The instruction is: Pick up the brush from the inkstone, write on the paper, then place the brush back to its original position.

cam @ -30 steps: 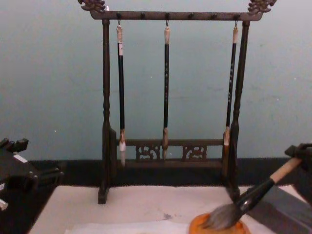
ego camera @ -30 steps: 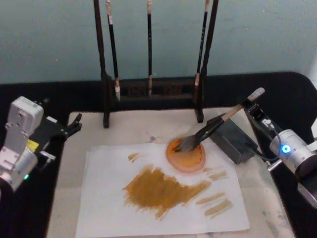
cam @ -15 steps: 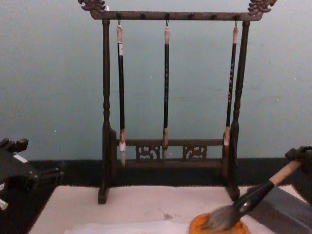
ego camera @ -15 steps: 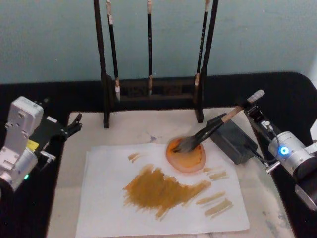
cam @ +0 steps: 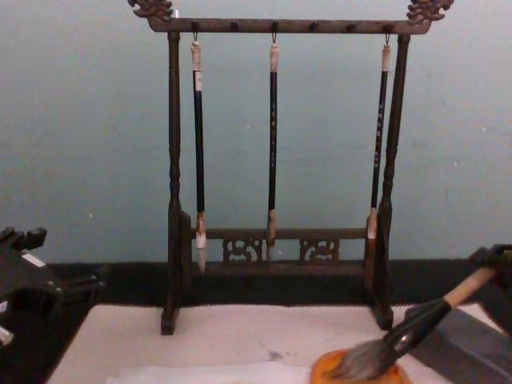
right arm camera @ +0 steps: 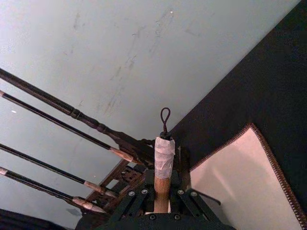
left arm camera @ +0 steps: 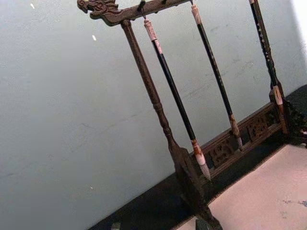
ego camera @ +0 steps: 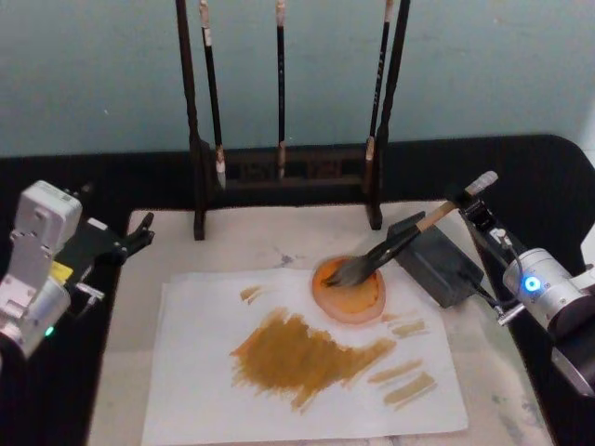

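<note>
The right gripper (ego camera: 476, 212) pinches the brush (ego camera: 395, 244) near the taped top of its pale handle, the jaws closed against both sides of the wood. The brush slants down to the left. Its dark ferrule crosses over the far left corner of the grey inkstone (ego camera: 444, 269), and its bushy tuft is down on the orange dish (ego camera: 358, 302). The dish sits at the far right edge of the paper (ego camera: 200, 372), just left of the inkstone. Broad ochre strokes (ego camera: 307, 358) cross the middle of the sheet, with shorter dabs near the dish and toward the near right corner. The paper lies on a cream mat (ego camera: 270, 237), which lies on the black table (ego camera: 530, 163). At the far edge of the mat stands a dark wooden rack (cam: 172, 200) with three thin brushes (cam: 273, 144) hanging tips down. The left gripper (ego camera: 138, 234) is parked at the left, over the table beside the mat's far left corner and well apart from the paper. It is spread wide open.
</note>
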`<control>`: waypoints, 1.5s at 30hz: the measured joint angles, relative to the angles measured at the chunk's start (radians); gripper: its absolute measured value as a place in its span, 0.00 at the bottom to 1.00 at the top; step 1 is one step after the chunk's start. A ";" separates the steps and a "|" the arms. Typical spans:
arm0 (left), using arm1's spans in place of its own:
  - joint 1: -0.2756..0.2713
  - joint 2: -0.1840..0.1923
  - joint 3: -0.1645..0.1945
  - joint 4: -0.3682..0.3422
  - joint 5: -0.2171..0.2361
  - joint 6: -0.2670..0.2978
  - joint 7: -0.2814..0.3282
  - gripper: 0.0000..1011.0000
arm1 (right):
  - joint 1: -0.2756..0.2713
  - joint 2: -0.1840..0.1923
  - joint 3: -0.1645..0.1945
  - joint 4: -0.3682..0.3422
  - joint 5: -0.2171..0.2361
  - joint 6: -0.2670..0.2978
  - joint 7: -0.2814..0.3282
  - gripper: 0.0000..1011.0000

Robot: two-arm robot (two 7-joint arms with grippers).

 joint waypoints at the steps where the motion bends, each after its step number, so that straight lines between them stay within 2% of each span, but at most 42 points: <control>1: 0.000 0.000 0.000 0.000 0.000 0.000 0.000 1.00 | 0.000 0.000 0.000 0.000 0.000 0.000 0.000 0.17; 11: 0.000 0.000 0.000 0.000 0.000 0.000 0.000 1.00 | 0.000 -0.001 0.003 0.000 0.000 0.001 0.002 0.18; 15: 0.000 0.000 0.000 0.000 0.000 0.000 0.000 1.00 | -0.001 -0.002 0.003 0.000 0.000 0.002 0.002 0.29; 18: 0.000 0.000 0.000 0.000 0.000 0.000 0.000 1.00 | -0.001 -0.002 0.004 0.000 0.000 0.003 0.003 0.40; 19: 0.000 0.000 0.000 0.000 0.000 0.000 0.000 1.00 | -0.001 -0.002 0.004 0.000 0.000 0.003 0.003 0.40; 31: 0.000 0.000 0.000 0.000 0.000 0.000 0.000 1.00 | -0.001 -0.002 0.005 0.000 -0.001 0.005 0.004 0.82; 34: 0.000 0.000 0.000 0.000 0.000 0.000 0.000 1.00 | -0.001 -0.002 0.005 0.000 -0.001 0.005 0.004 0.87; 35: 0.000 0.000 0.000 0.000 0.000 0.000 0.000 1.00 | -0.001 -0.002 0.005 0.000 -0.001 0.005 0.004 0.92; 39: 0.000 0.000 0.000 0.000 0.000 0.000 0.000 1.00 | -0.001 -0.002 0.005 0.000 -0.001 0.005 0.004 0.99; 45: 0.000 0.000 0.000 0.000 0.000 0.000 0.000 1.00 | -0.001 -0.002 0.004 0.000 -0.001 0.005 0.004 0.99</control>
